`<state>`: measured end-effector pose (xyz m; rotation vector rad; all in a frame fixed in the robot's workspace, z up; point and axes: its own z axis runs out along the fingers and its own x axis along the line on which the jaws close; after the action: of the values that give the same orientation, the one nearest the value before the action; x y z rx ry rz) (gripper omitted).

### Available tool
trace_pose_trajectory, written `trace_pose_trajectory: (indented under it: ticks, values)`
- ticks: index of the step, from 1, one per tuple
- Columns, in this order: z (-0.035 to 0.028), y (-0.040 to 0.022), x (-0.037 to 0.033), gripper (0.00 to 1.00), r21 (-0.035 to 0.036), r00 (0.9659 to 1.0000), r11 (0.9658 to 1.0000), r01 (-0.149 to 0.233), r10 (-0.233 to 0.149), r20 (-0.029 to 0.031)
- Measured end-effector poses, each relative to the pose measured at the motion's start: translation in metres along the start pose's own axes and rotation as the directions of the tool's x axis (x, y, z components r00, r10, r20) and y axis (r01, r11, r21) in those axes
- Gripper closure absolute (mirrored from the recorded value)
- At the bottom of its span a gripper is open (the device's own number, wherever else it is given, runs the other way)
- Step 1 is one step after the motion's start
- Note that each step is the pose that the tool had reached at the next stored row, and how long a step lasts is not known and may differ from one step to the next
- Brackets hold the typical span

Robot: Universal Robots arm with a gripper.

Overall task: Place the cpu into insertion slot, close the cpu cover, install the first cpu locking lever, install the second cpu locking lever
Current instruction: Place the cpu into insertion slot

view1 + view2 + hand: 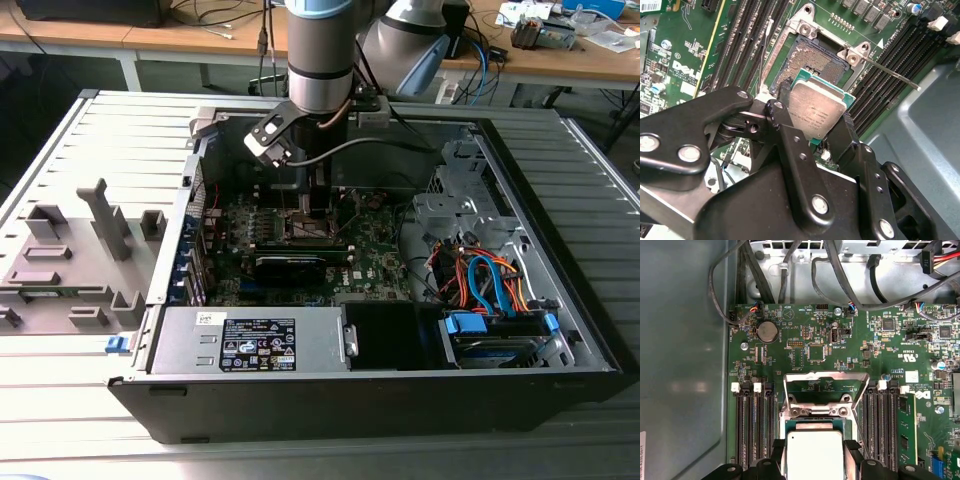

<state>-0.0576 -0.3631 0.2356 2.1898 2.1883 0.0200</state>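
My gripper [812,117] is shut on the cpu [817,106], a flat square chip with a silver-grey top and green edge, pinched between two black fingers [782,97]. The cpu hangs close over the insertion slot [815,57], whose brownish-gold pin field lies bare inside a metal rim. In the first wrist view the cpu [812,455] sits just short of the slot [812,423], and the cpu cover [825,376], a silver frame with a cut-out centre, stands swung open beyond it. A thin metal locking lever [890,72] sticks out, unlatched. In the exterior view the gripper [312,205] reaches down into the case over the motherboard.
Black memory slots [752,425] flank the socket on both sides, one holding a green module [906,425]. Cable bundles [840,275] run along the case wall. A power supply [250,340] and a drive bay with orange and blue cables [490,285] fill the case front. A grey fixture [75,250] stands outside.
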Motion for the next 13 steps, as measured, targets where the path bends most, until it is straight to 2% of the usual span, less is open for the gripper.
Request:
trace_pose_trajectory:
  ticks: [13]
  values:
    - [0.0035,-0.0017,0.0001,0.45,0.0001,1.0000,1.0000,0.000,0.000,0.0005]
